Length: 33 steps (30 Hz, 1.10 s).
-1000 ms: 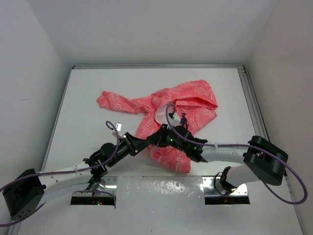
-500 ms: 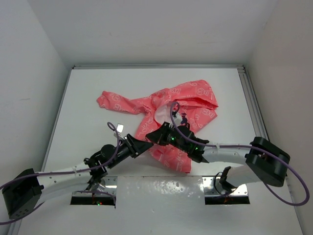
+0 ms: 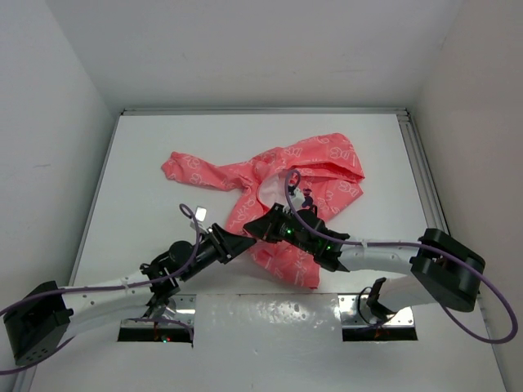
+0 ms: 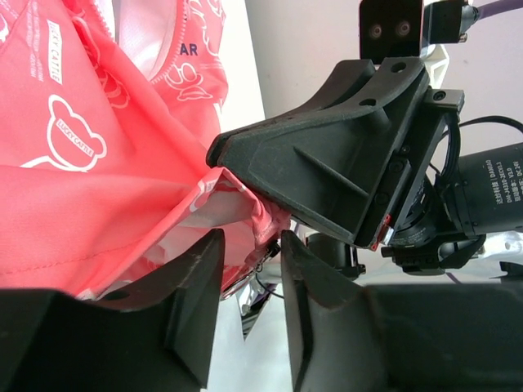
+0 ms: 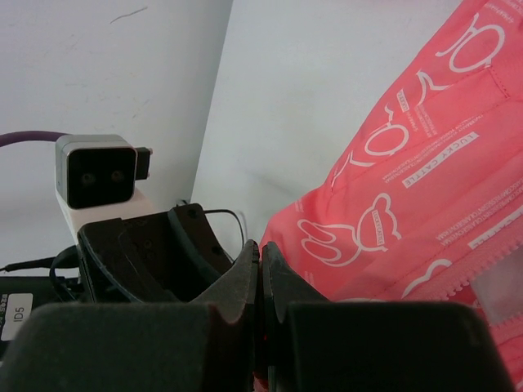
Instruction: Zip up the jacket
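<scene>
The right pincer (image 5: pixel 260 251) is pinching shut, seemingly on the hem of the jacket (image 3: pixel 302 175) spreading beyond its tips, steadying it while the left pincer (image 4: pixel 251 238) is hovering open just beneath that edge, ready to grab.

**Words printed on the jacket and on the arm parts**

"LUCKY CATTLE" is printed in white many times over the pink jacket (image 4: pixel 82 204), inside bear outlines and on small bars. "AR" is read near its neckline. "ID5" is marked on a white sticker (image 5: pixel 14 311). Print on a black motor (image 4: pixel 490 184) cannot be read.
</scene>
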Available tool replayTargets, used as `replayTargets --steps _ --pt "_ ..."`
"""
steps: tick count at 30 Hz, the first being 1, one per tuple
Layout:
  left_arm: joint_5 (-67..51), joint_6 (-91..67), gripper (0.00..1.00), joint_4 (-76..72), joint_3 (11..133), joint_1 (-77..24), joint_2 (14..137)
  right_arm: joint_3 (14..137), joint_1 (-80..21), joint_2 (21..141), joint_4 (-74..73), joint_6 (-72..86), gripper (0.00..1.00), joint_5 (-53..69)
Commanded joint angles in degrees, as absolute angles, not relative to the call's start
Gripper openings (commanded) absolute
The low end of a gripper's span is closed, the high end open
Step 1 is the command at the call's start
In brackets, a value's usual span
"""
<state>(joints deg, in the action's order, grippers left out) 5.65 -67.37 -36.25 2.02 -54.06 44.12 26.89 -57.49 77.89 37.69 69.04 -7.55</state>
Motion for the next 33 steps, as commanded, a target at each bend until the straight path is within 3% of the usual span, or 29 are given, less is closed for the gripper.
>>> replayTargets --steps 1,7,24,30,33 --pt "6.9 -66.4 0.33 -37.1 -7.2 -54.6 43.0 26.6 -57.1 76.3 41.2 69.4 0.00 -6.9" --pt "7.6 -66.3 0.36 -36.7 -7.7 -54.6 40.4 25.1 -57.1 75.2 41.5 70.0 0.00 -6.9" --pt "5.9 -66.6 0.24 -41.0 -8.0 -54.6 44.3 25.0 -57.1 75.1 42.7 71.0 0.00 -5.3" --pt "6.2 -66.2 0.26 -40.6 -7.5 -54.6 44.0 24.3 -57.1 75.2 42.6 71.3 0.00 -5.4" --pt "5.9 -66.2 0.17 -41.4 -7.5 -54.6 45.1 24.3 -57.1 75.3 42.7 71.5 0.00 -5.4"
